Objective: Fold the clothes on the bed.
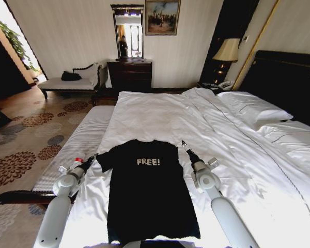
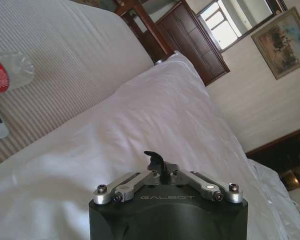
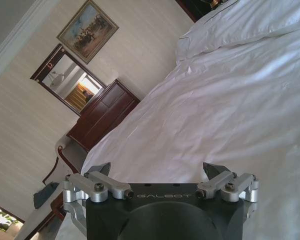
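The left gripper [image 1: 94, 156], fingers pressed together, sits at the sleeve of the black cotton "FREE!" T-shirt [image 1: 147, 191]; the right gripper [image 1: 184, 145], fingers spread, hovers beside the other sleeve. The shirt lies flat on the white rumpled duvet of the bed [image 1: 206, 129]. I judge sleeve-folding is under way; next calls for folding in the left sleeve

The bed [image 1: 232, 150] is wide, its white duvet [image 1: 160, 119] rumpled, with white pillows [image 1: 256, 108] at the dark headboard [image 1: 287, 77]. A black T-shirt [image 1: 147, 191] lies flat near the foot, "FREE!" facing up, only the left sleeve spread.
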Motion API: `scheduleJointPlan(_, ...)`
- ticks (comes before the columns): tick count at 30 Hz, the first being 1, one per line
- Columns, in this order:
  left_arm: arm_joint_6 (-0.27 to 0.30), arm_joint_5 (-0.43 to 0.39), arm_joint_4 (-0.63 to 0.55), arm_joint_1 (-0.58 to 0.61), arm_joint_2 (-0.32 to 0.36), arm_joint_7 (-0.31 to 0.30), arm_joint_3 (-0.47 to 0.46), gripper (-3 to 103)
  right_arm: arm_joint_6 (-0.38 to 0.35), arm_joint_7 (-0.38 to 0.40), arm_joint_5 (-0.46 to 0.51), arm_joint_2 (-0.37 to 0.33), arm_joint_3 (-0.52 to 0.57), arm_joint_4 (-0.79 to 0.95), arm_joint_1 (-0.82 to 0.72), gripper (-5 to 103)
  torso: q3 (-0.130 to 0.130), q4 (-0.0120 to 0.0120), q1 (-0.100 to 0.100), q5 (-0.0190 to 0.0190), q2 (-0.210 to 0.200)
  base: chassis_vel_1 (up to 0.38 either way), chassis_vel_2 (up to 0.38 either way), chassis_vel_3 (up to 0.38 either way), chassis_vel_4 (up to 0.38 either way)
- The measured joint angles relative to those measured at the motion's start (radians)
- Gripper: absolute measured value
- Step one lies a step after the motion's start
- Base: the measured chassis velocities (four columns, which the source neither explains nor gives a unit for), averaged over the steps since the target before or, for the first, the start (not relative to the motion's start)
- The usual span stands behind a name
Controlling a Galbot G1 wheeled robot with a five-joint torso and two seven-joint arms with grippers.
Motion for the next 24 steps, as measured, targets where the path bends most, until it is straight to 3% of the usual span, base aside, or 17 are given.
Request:
scheduleJointPlan(2, 0.003, 0.0, 0.001, -0.01, 0.012, 0.0, 0.01, 1, -0.001, 0.0, 0.0, -0.004, 0.001, 0.0, -0.001, 100, 0.0, -0.0001, 0.0, 0.0, 0.0, 0.0, 0.0, 0.0, 0.0)
scheduleJointPlan(10, 0.004, -0.001, -0.022, -0.026, 0.025, 0.0, 0.047, 0, -0.002, 0.001, 0.0, -0.017, 0.008, -0.006, -0.003, 100, 0.0, 0.0002, 0.0, -0.0002, 0.0, 0.0, 0.0, 0.0, 0.0)
scheduleJointPlan(17, 0.003, 0.022, -0.125, -0.068, 0.047, -0.014, 0.22, 0, -0.003, 0.002, -0.007, -0.005, -0.002, -0.02, 0.004, 100, 0.0, -0.0003, 0.0, 0.0003, 0.0, 0.0, 0.0, 0.0, 0.0)
scheduleJointPlan(24, -0.016, 0.065, -0.092, -0.121, 0.038, -0.028, 0.319, 0, -0.004, 0.002, -0.012, -0.001, 0.0, -0.021, 0.002, 100, 0.0, 0.0001, 0.0, 0.0, 0.0, 0.0, 0.0, 0.0, 0.0)
